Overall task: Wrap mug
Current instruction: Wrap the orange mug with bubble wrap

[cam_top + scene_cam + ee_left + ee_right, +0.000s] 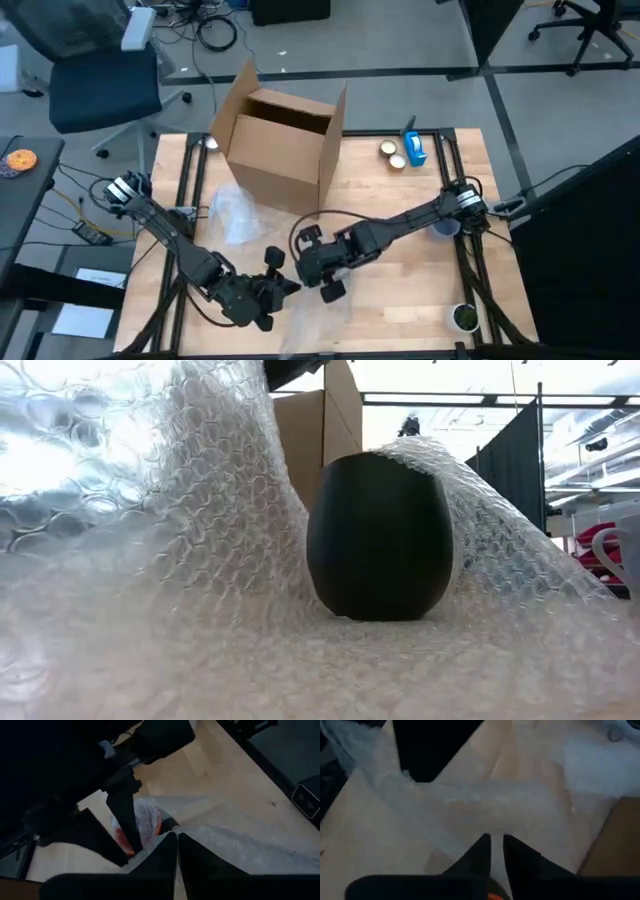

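Note:
A dark rounded mug [378, 535] stands upright on a sheet of bubble wrap [150, 560] near the table's front edge. The wrap rises steeply beside it on one side and drapes over its far shoulder on the other. In the high view the two grippers meet above the sheet [310, 325] and cover the mug. My left gripper [283, 288] comes from the table's left and is shut on the wrap. My right gripper [322, 283] comes from the right and is slightly open. My left gripper pinches an edge of the bubble wrap [170, 837] between its two fingertips. The sheet spreads away from the fingers over the table. One layer or several, I cannot tell. Whether my right gripper has any edge of the wrap between its fingertips, and which, cannot be told. The sheet runs away from the left gripper's fingers in a raised band.
An open cardboard box [285, 140] stands at the table's far middle, with a second piece of bubble wrap [235, 215] in front of it. Tape rolls [392, 152] and a blue item [413, 148] lie at the far right. A small dark round thing [463, 317] sits near the front right corner.

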Controlling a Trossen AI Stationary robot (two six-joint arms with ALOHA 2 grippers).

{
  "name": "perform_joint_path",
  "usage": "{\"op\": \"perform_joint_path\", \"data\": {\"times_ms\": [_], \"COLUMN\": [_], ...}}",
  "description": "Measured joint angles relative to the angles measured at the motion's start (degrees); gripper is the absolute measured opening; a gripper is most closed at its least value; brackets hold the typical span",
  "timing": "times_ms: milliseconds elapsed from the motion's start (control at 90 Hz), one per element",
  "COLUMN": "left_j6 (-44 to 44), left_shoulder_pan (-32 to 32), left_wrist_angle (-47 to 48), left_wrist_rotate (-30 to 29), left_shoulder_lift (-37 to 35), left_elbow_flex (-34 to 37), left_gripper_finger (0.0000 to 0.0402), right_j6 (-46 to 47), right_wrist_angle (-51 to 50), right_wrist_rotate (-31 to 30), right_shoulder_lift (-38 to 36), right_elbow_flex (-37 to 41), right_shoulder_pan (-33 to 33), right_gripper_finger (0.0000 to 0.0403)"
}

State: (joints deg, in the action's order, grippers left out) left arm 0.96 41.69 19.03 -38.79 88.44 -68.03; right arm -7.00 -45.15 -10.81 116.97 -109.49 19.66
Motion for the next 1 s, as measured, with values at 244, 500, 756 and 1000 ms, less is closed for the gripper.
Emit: {"op": "perform_joint_path", "data": {"times_ms": [244,500,756,1000], "left_j6": [-0.12,0.00,0.07,0.48], "left_shoulder_pan": [0.00,0.01,0.00,0.00], "left_wrist_angle": [0.01,-1.63,-2.03,-3.41], "left_wrist_rotate": [0.10,5.13,7.10,7.23], "left_shoulder_lift": [0.00,0.00,0.00,0.00], "left_elbow_flex": [-0.04,-0.07,-0.09,-0.09], "left_gripper_finger": [0.0001,0.0001,0.0001,0.0001], "right_j6": [3.73,-0.17,1.99,2.84], "right_wrist_angle": [0.77,1.41,1.36,4.67], "right_wrist_rotate": [1.47,10.15,15.89,16.96], "right_shoulder_lift": [0.13,0.13,0.13,0.24], "right_elbow_flex": [0.00,0.00,0.00,5.11], "right_shoulder_pan": [-0.14,0.99,0.09,-0.94], "right_gripper_finger": [0.0152,0.0260,0.0264,0.0200]}}
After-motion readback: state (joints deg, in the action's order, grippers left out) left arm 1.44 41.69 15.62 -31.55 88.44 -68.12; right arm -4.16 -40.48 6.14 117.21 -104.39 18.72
